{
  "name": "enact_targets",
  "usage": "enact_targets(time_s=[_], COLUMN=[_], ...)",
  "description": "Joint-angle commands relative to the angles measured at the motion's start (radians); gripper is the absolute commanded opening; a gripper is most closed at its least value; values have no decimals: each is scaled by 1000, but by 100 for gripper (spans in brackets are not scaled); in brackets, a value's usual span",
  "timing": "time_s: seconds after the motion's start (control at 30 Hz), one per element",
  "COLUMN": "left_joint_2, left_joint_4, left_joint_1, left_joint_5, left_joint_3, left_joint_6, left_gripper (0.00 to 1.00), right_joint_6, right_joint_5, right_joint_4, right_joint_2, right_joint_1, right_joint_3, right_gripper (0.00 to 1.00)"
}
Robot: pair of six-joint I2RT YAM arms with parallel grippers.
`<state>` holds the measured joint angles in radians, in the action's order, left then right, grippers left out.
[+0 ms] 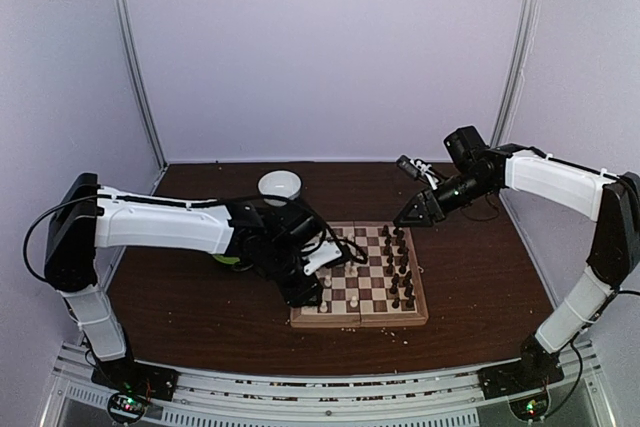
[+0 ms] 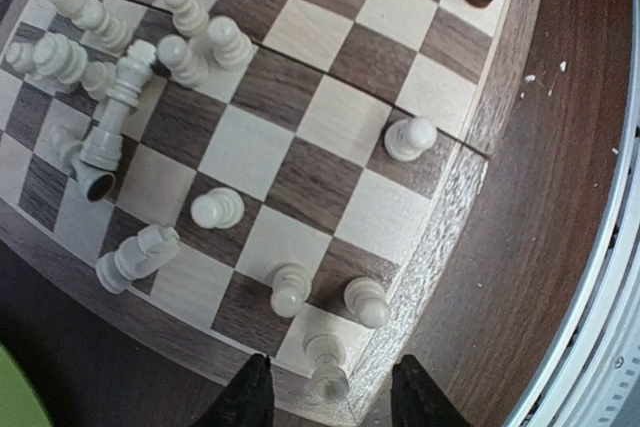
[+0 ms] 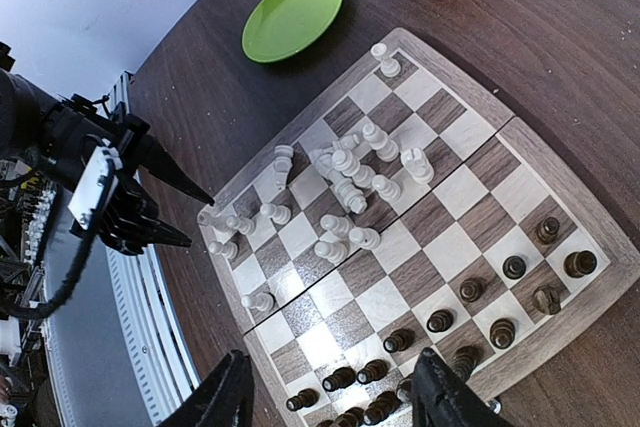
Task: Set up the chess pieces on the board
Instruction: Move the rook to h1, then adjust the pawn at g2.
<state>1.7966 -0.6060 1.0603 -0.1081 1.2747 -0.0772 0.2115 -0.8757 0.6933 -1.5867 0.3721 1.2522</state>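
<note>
Right wrist view gives you the best read on progress. The square wooden chessboard with light and dark brown chequered squares lies flat on the dark brown table. The dark brown turned chess pieces stand in two rough ranks along the edge nearest that camera. I'd judge that side close to finished, though you can't check each piece type from here.

The cream-white turned chess pieces are far less settled. Most are bunched in a loose cluster in the middle of their half, and the left wrist view shows several of them lying on their sides. Only a handful of cream pawns stand apart on squares of their own near the border. So the bulk of the work left is sorting that cluster into its two back ranks and righting the fallen pieces.

Your left gripper sits low over the board's corner, partly open. A cream rook stands on the corner square between the fingers, with a gap on each side. It looks free of the fingers, not gripped.

Your right gripper hangs above the dark ranks with its fingers spread wide. It holds nothing and touches nothing.
</note>
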Motion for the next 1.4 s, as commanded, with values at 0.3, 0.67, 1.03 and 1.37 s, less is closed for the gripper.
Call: enact_targets(time_s=[0.3,0.67,1.03,1.37], left_joint_2=[20,110,131,81], left_joint_4=[5,-13,-18,-14], left_joint_1=[-111,-126,-126,-106], left_joint_5=[-106,-229,-232,-200], left_joint_3=[64,115,133,116], left_joint_6=[73,134,126,108], left_gripper=[2,0,6,32], right_joint_6=[17,21,28,28], right_joint_5=[0,-1,-5,-6], right_joint_4=[16,22,29,31], right_joint_2=[-15,-19,-25,-30], right_joint_1=[-11,-17,-19,-21], right_joint_3=[28,31,35,36], right_gripper=[54,53,53,53])
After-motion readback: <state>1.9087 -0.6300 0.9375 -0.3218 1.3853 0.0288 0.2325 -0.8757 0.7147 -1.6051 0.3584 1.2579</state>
